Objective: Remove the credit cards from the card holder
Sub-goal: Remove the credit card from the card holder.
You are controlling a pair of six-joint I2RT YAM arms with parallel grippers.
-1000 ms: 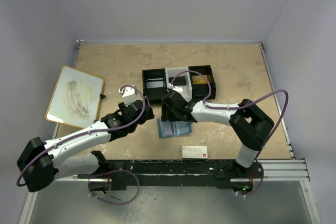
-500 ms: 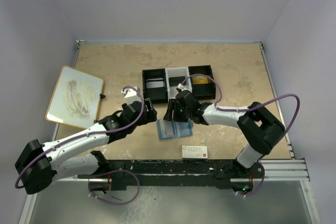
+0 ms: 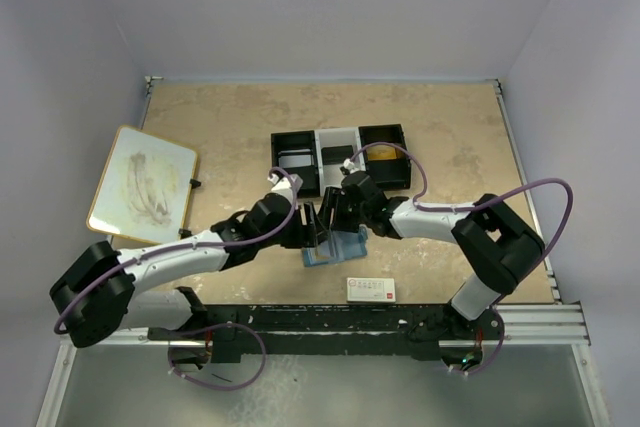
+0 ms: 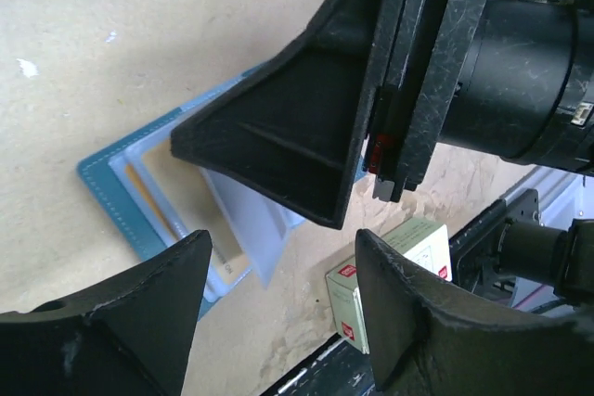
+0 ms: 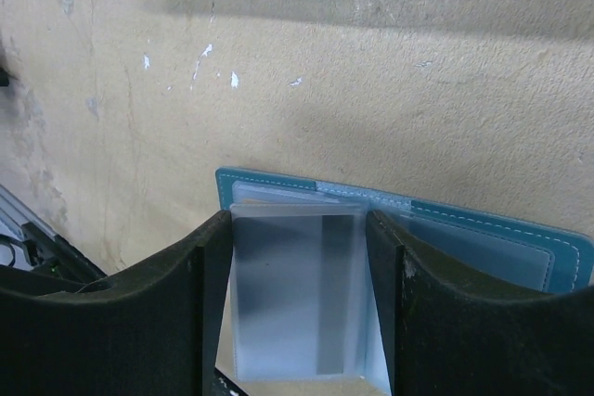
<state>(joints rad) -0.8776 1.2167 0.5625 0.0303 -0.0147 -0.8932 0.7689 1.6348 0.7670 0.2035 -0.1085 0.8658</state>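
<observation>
Card holder (image 5: 483,229) open, sleeve held up by right tool (image 5: 295,248)

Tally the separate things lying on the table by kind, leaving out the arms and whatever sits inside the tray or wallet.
Blue card holder: 1
Compartment tray: 1
White box with red print: 1
Whiteboard: 1
Total: 4

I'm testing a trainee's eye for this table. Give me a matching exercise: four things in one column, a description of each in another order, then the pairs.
Things:
1. wallet
2. tray
3. small box
4. board

Descriptions:
a. white with red print, by the near edge
b. black and white, beyond the middle of the table
c. blue, lying open
d. pale with a faint drawing, at the left edge

Pairs: 1-c, 2-b, 3-a, 4-d
</observation>
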